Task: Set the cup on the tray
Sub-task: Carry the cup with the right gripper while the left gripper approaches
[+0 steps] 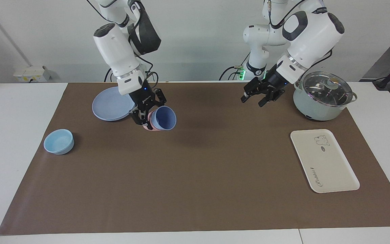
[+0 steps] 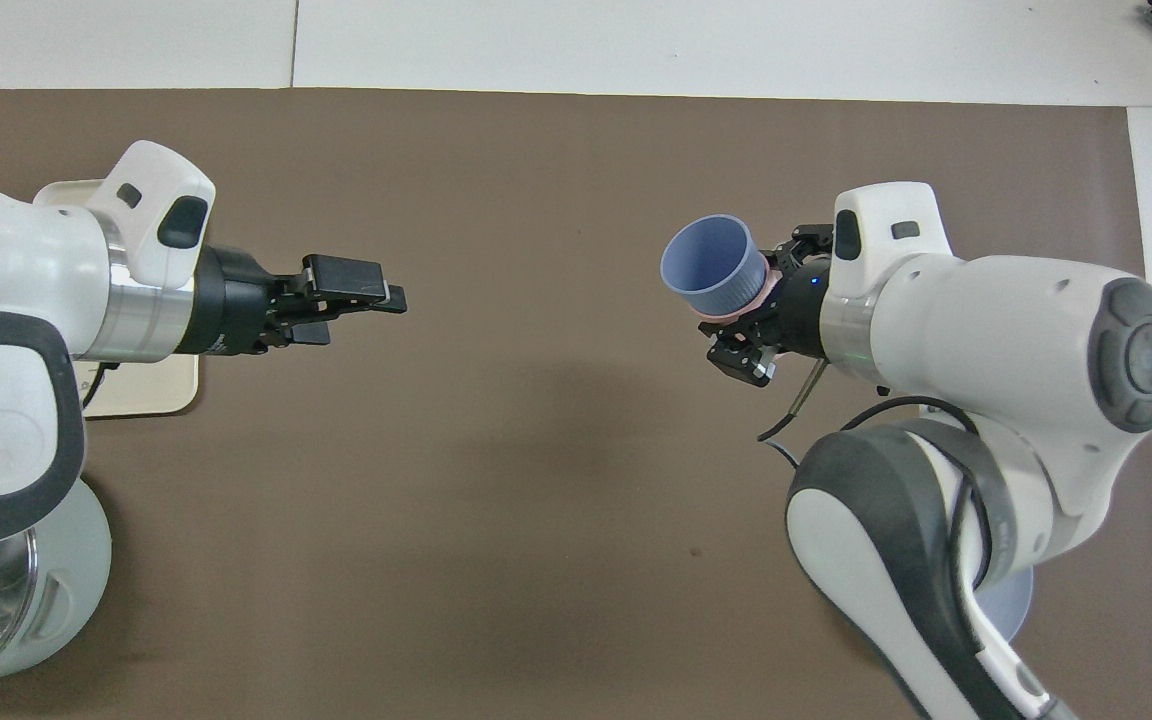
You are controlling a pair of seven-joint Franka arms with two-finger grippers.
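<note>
periwinkle-blue cup (image 1: 164,118), cream tray (image 1: 330,169) with cartoon print, brown mat (image 1: 195,176).

Bright, even and diffuse, apparently lit from above, with only soft blurred shadows on the brown mat (image 1: 195,176) under the raised arms and thin dark rims beneath the light-blue bowl (image 1: 59,141) and the tray (image 1: 330,169). Small glints of glare on the pot's glass lid (image 1: 327,88) and on the glossy white arm shells. Sharp across the tabletop in both views, no motion blur, little visible bending of straight edges; slightly softer at the close arm casings in the overhead view.
</note>
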